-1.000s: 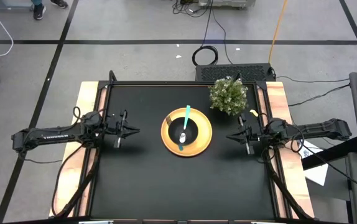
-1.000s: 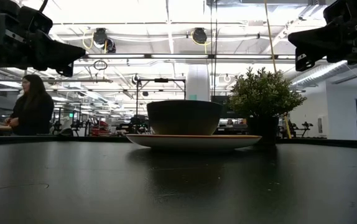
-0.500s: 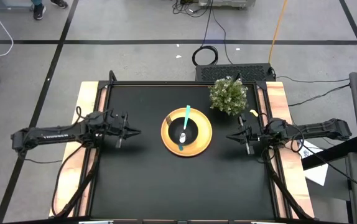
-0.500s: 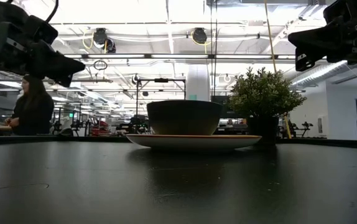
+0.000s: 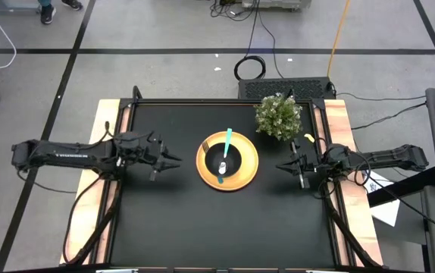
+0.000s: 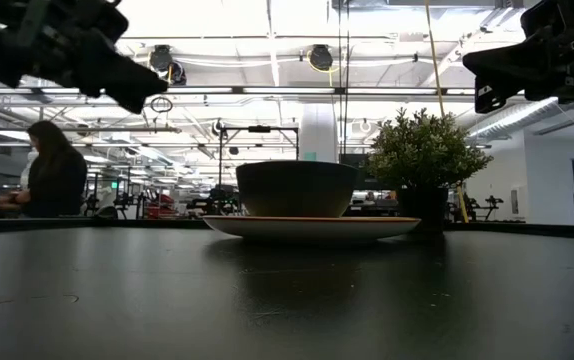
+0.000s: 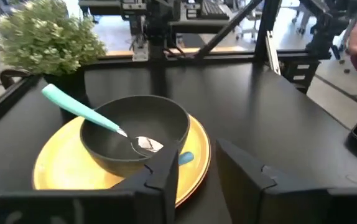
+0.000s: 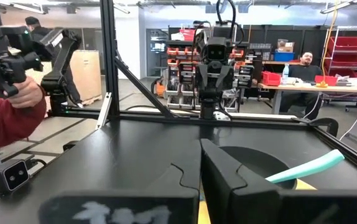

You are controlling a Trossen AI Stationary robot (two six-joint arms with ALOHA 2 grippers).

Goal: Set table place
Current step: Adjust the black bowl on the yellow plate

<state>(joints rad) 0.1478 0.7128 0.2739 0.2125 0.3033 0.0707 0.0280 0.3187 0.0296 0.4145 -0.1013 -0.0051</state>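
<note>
From where I stand at the table (image 5: 164, 220) edge, the near half is bare and all the pieces sit stacked in the middle. The plate (image 5: 227, 161) lies flat there, the bowl (image 5: 225, 158) stands on it, and the spoon (image 7: 94, 116) leans inside the bowl with its teal handle over the rim. The fork (image 5: 204, 148) lies on the plate's rim, on the side toward the left arm, only partly seen.

The left gripper (image 5: 173, 161) hovers above the table just beside the plate. Its fingers (image 7: 166, 176) stand apart with a clear gap and hold nothing. The right gripper (image 5: 280, 166) waits at the other side, near the plate, with fingers pressed together and empty.

I judge the spoon and fork to be light, stiff and a bit slippery. The teal handle is the better place to pinch, because it rises free of the bowl. The fork lies flat, so the fingers must come low to its handle. The bowl looks rigid and smooth; its rim wall gives a hold, one finger inside and one outside. It may break if dropped, and the plate could slide while the bowl is lifted.

Behind the plate, at the far right, stands the plant (image 5: 279, 116), which is no part of the setting.
</note>
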